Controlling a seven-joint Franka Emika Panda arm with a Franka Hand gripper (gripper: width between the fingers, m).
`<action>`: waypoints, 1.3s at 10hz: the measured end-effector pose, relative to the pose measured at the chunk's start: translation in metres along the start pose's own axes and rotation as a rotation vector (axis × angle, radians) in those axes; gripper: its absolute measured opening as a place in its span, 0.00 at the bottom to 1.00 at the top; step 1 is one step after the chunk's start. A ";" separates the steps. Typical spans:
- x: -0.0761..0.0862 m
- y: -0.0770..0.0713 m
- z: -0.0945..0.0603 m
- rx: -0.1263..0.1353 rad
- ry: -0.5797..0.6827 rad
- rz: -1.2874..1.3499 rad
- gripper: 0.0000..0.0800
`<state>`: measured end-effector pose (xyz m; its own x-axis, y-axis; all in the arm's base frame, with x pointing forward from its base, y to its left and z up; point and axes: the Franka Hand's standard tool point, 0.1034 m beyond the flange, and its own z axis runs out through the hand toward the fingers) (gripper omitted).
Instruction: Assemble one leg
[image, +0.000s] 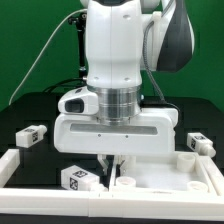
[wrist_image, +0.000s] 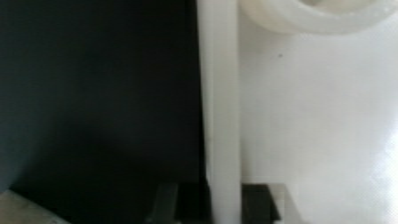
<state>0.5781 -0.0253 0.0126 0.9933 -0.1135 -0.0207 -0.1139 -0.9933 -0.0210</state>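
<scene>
While the white two-finger hand (wrist_image: 221, 197) sits clamped across the raised rim of the big white square panel (image: 165, 183), the nearest small white tagged leg (image: 78, 178) lies loose on the black counter (image: 45, 112) at lower left, so panel positioning is judged in hand, and the next move calls for release and a reach for that leg.

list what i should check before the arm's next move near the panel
1. Fingers stand either side of the panel rim: ok.
2. Fingers clamped on that rim: ok.
3. A leg held for fitting: not ok, none between the fingers.
4. Nearest leg lies loose to the left of the panel, unobstructed: ok.
5. Round socket beside the rim is empty: ok.
</scene>
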 end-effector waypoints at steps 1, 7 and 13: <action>0.000 0.000 0.000 0.000 0.000 -0.001 0.07; 0.009 -0.006 0.000 -0.035 0.010 -0.074 0.07; 0.000 -0.001 -0.007 -0.025 0.005 -0.082 0.46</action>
<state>0.5781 -0.0249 0.0200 0.9994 -0.0323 -0.0145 -0.0322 -0.9995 0.0028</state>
